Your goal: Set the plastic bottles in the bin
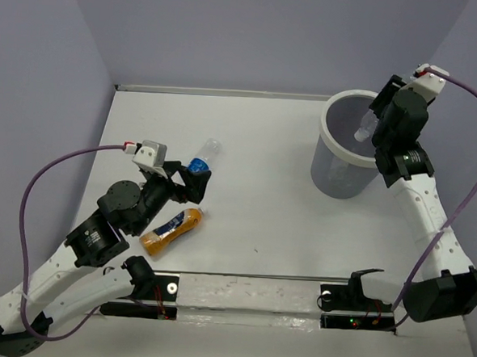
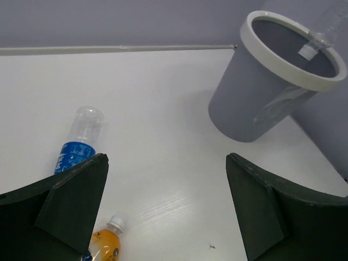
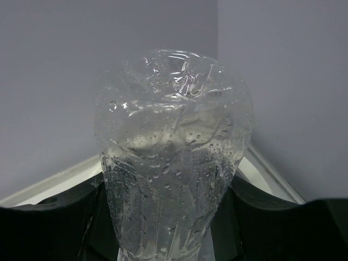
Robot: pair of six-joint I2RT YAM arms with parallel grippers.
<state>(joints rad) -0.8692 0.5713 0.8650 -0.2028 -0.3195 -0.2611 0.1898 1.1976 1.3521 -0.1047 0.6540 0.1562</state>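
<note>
Clear bottle [image 3: 171, 163] held over bin [image 1: 324, 163].
We see the right gripper [image 1: 376, 130] clamped on it; left gripper [image 2: 166, 206] spread wide by the blue-label bottle [image 2: 79, 144] and orange bottle [image 1: 172, 229].

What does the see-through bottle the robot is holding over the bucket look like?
The clear bottle is colourless, crinkly thin plastic, speckled with droplets, with a white cap and no label showing. The right gripper pinches it between its dark fingers, holding it tilted, cap downward, above the open bin.
</note>
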